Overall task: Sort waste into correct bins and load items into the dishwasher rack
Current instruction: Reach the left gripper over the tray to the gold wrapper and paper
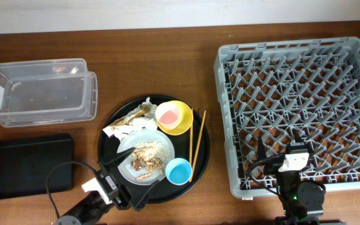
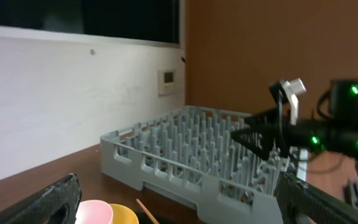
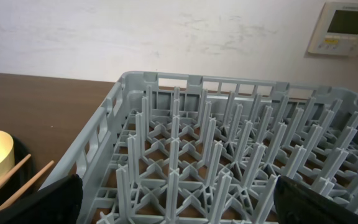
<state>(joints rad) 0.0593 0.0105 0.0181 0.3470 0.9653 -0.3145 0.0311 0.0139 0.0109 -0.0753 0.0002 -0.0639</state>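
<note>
Wooden table (image 1: 155,56): dishwasher rack (image 1: 299,106) at right edge, round black tray (image 1: 181,147) mid-table, clear tub (image 1: 39,92) and shallow black tray (image 1: 27,165) at left edge. Round tray carries plate (image 1: 125,147) of food scraps (image 1: 147,156), napkins (image 1: 125,127), yellow bowl (image 1: 183,127) with pink cup (image 1: 167,114), blue cup (image 1: 179,171), chopsticks (image 1: 197,142). Jaws spread on left gripper (image 1: 127,181) and right gripper (image 1: 282,145).

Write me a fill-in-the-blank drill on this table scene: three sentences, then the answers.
1. The small pink cup sits inside the yellow ____.
2. The heap of beige-brown food scraps lies on the round grey-white ____.
3. The two thin wooden chopsticks rest on the large round black ____.
Missing words: bowl; plate; tray.
</note>
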